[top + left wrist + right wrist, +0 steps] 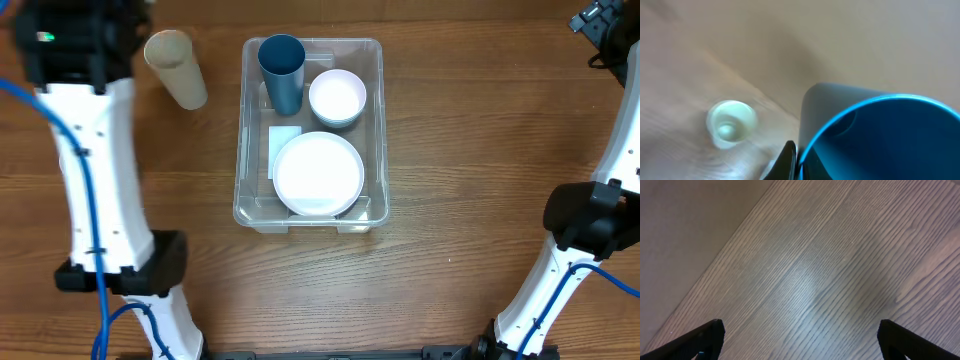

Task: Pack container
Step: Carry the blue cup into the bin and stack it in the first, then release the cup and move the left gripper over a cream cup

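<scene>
Near end of bin: a round white plate [318, 174] lies flat inside the large clear plastic rectangular container [310, 222], filling its near half.
Bin base: a white rectangular label [284, 140] shows just beyond the plate, partly under its rim.
Far end of bin: a small round white bowl [337, 97] sits on the right and a tall blue plastic cup [283, 72] stands on the left, near the bowl.
Container: it rests mid-table on the brown wooden table [450, 150], between the two arms.
Beside the bin: a beige cup [177, 68] is on the wood just left of the bin's far left corner, outside it, standing upright.
Left claw [70, 42]: at the far left corner, past the beige cup, well apart from the container. Its wrist view is blurred and shows two dark fingers at the rim of a blue cup; I cannot tell how wide it stands.
Right claw [800, 350]: at the far right corner, well apart from the container, spread wide over bare wood, holding nothing.
</scene>
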Controlling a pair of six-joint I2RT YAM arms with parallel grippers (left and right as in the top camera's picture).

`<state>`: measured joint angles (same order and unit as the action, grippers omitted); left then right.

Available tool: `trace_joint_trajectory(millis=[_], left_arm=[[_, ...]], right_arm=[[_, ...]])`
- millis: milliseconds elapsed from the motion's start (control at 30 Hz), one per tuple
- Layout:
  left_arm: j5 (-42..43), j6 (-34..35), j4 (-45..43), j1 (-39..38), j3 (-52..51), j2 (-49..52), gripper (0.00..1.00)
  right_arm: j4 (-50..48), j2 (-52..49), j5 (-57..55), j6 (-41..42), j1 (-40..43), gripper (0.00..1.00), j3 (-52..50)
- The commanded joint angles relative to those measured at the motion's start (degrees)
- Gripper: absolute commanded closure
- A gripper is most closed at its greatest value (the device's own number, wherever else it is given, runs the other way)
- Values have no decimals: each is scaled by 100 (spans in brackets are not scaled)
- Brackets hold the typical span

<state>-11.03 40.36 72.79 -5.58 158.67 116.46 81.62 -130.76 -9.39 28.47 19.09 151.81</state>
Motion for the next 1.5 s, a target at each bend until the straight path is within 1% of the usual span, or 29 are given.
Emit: trace_joint_trajectory(millis=[0,67,100,167,333,500,600,800,933,1133,1167,1233,1267,1333,1467], left_arm=[[656,-2758,4,-894,52,13,96],[603,-3338,109,-1217,50,42,96],[389,-3558,223,-1410,39,48,96],[-48,-3567,326,-1587,9,52,96],[-164,-3171,745,-1572,-22,66,96],[-190,-3110,1088,-1488,-210,173,96],[-334,-2999,1036,-1429,-286,328,96],[-337,-2992,726,-1388,-291,748,96],[-380,-2822,575,-1268,-291,1045,96],[-378,-2594,505,-1119,-291,1169,96],[-376,-2594,492,-1104,-291,1169,91],[-378,-2597,409,-1086,-291,1169,65],[-378,-2597,361,-1086,-291,1169,59],[-376,-2594,293,-1088,-291,1169,52],[-378,-2594,278,-1088,-291,1169,51]], right_arm=[[-26,267,-39,31,-4,0,181],[-26,267,-39,31,-4,0,181],[-26,267,-39,31,-4,0,181],[-26,267,-39,31,-4,0,181],[-26,267,-39,28,-4,0,181],[-26,267,-39,31,-4,0,181],[-26,267,-39,31,-4,0,181],[-26,267,-39,31,-4,0,181],[-26,267,-39,31,-4,0,181],[-26,267,-39,31,-4,0,181],[-26,267,-39,31,-4,0,181],[-26,267,-39,31,-4,0,181],[-26,267,-39,31,-4,0,181],[-26,267,-39,31,-4,0,181],[-26,267,-39,31,-4,0,181]])
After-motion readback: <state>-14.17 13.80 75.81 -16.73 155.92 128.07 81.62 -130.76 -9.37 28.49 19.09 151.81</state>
